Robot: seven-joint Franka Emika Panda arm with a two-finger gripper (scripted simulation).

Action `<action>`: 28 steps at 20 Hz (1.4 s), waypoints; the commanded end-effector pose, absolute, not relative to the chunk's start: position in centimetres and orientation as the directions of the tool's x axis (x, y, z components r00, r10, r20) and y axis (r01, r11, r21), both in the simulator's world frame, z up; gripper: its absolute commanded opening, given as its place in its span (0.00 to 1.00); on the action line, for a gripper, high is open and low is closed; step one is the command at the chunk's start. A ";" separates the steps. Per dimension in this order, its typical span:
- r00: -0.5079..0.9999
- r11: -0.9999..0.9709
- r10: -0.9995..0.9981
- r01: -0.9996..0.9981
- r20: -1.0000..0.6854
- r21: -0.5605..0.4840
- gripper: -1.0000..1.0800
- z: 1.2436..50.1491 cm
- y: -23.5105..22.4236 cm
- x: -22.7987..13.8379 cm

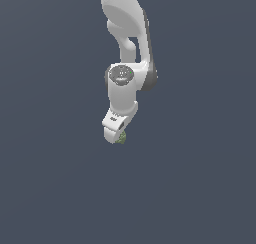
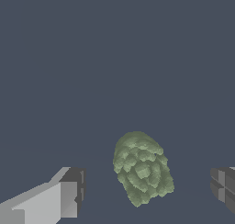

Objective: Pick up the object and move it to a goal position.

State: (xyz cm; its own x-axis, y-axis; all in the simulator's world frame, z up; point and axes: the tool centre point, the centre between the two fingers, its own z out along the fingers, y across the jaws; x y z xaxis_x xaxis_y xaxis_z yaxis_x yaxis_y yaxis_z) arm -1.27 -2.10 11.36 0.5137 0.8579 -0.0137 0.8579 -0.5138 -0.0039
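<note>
The object (image 2: 142, 169) is a small olive-green lumpy clump with a bumpy, mottled surface. In the wrist view it lies on the dark grey floor between my two fingers, one finger (image 2: 69, 195) on one side and the other (image 2: 224, 191) on the far side, with a gap on both sides. My gripper (image 2: 147, 193) is open and touches nothing. In the exterior view the white arm hangs straight down, and only a sliver of the object (image 1: 121, 137) peeks out beside the gripper (image 1: 115, 136), which hides the rest.
A uniform dark grey floor (image 1: 200, 188) fills both views. No other objects, containers or edges show.
</note>
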 end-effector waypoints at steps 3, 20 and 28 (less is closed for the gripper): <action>0.415 -0.415 0.910 0.910 -0.010 -0.004 0.96 10.8 -2.8 -1.4; 0.144 -0.144 0.990 0.990 -0.001 0.000 0.96 9.5 -4.4 -1.8; 0.133 -0.133 0.991 0.991 0.000 0.000 0.96 9.3 -4.5 -1.9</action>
State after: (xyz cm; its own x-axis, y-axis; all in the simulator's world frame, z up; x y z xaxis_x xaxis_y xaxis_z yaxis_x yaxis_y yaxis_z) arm -1.86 -4.47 9.40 0.1334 0.9911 -0.0002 0.9911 -0.1334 0.0001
